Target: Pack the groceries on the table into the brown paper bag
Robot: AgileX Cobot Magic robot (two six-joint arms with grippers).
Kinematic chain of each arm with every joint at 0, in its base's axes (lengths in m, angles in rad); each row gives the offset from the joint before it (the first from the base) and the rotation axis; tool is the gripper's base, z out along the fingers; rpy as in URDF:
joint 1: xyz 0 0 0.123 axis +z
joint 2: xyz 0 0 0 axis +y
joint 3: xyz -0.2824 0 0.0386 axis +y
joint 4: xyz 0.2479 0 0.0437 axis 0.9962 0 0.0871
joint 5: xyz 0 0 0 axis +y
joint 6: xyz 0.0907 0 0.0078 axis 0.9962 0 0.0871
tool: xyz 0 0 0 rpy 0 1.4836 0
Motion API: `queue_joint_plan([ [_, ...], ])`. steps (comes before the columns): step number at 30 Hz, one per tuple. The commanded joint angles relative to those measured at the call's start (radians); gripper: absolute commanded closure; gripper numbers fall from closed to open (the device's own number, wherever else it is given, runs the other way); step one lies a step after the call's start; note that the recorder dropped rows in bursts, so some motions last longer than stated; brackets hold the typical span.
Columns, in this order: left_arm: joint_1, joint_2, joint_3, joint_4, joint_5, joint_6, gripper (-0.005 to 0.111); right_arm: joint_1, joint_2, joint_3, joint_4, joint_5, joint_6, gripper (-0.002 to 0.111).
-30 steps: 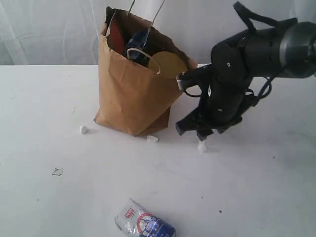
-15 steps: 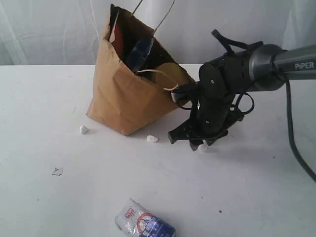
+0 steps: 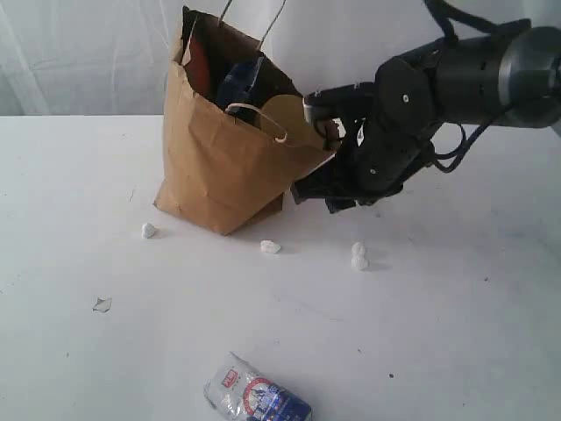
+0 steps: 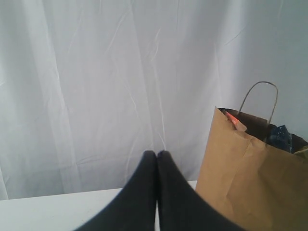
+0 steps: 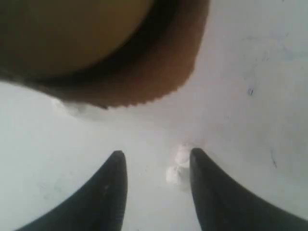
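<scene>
Bag (image 3: 223, 162) stands crumpled near the far edge of the worktop (image 3: 456, 333), left of the middle, mouth open and loop handles up; a gold lid (image 3: 294, 112), a blue pack (image 3: 241, 79) and something red-orange show at its top. Packet (image 3: 257, 399) lies flat at the near edge, well apart from the bag. Right gripper (image 3: 320, 195) hangs clear of the worktop just beside the bag's right side; whether it touches the paper cannot be told. Its wrist view shows the jaws partly apart with nothing between them, white crumbs (image 5: 177, 166) on the worktop below the gap and the bag's serrated rim beyond. Left gripper (image 4: 157, 156) is closed, its fingers (image 4: 144, 178) pressed together and empty, facing a white curtain (image 4: 96, 72) with the bag off to one side. Two more bits (image 3: 270, 247) and a scrap (image 3: 102, 304) lie in front of the bag
</scene>
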Motion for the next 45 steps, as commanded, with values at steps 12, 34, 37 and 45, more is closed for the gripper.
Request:
queue_joint_plan([
  [12, -0.009, -0.008, 0.006, 0.016, -0.008, 0.001, 0.107, -0.003, -0.317, -0.001, -0.176, 0.096, 0.011, 0.078],
  [34, -0.009, -0.008, 0.006, 0.016, -0.008, 0.001, 0.107, -0.379, -0.182, 0.261, 0.808, 0.086, -1.018, 0.108],
  [37, -0.009, -0.008, 0.006, 0.016, -0.010, 0.001, 0.107, -0.369, -0.164, 0.261, 0.782, 0.057, -1.009, 0.107],
  [45, -0.009, -0.008, 0.006, 0.016, -0.010, 0.001, 0.107, -0.302, -0.063, 0.261, 0.780, 0.035, -1.018, 0.065],
])
